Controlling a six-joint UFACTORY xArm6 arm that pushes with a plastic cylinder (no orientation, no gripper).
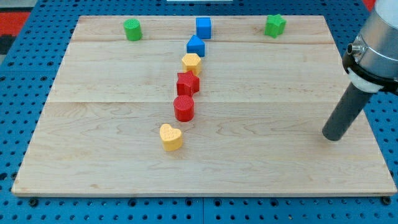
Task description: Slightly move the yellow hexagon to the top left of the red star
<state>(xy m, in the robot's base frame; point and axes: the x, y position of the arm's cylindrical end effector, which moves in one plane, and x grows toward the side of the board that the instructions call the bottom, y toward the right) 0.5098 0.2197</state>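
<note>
Yellow hexagon (191,62) touching red star (188,83) — tip (333,136) well apart, view's right.

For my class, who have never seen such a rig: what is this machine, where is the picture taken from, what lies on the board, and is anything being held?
This is a robot arm that ends in a straight dark rod rather than a grasping tool. Its lower end, my tip, moves near the pale wooden board at the view's right, far from every block. It holds nothing; it only pushes.

There is one camera, looking down at an angle; its mounting is not recorded.

Along the top lie a green cylinder, a blue cube and a green star. Running down the middle are a blue house-shaped block, the yellow hexagon, the red star, a red cylinder and a yellow heart.
</note>
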